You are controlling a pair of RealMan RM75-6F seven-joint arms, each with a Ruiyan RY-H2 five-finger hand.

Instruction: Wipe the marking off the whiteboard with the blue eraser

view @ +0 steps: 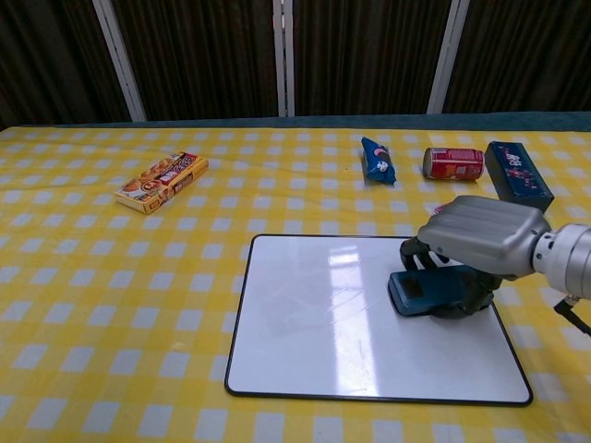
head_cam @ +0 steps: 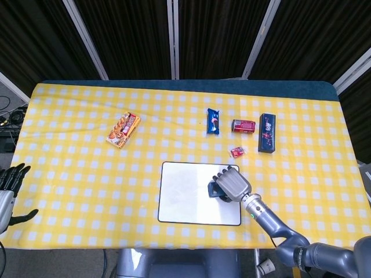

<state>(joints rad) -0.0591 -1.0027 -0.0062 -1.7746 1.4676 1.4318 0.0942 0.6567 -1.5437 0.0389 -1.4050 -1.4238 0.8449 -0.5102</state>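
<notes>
The whiteboard point(view: 314, 323) point(head_cam: 185, 197) lies flat at the table's front centre. My right hand point(view: 480, 242) point(head_cam: 232, 182) grips the blue eraser point(view: 427, 292) point(head_cam: 213, 190) and presses it onto the board's right part. No marking shows on the board; the spot under the eraser is hidden. My left hand point(head_cam: 10, 188) hangs at the far left edge of the head view, off the table, fingers apart and holding nothing.
A snack box point(view: 162, 181) lies at the left. A blue wrapped snack point(view: 377, 159), a red can point(view: 452, 162) on its side and a dark blue box point(view: 517, 173) line the back right. A small red packet point(head_cam: 237, 152) sits just beyond the board.
</notes>
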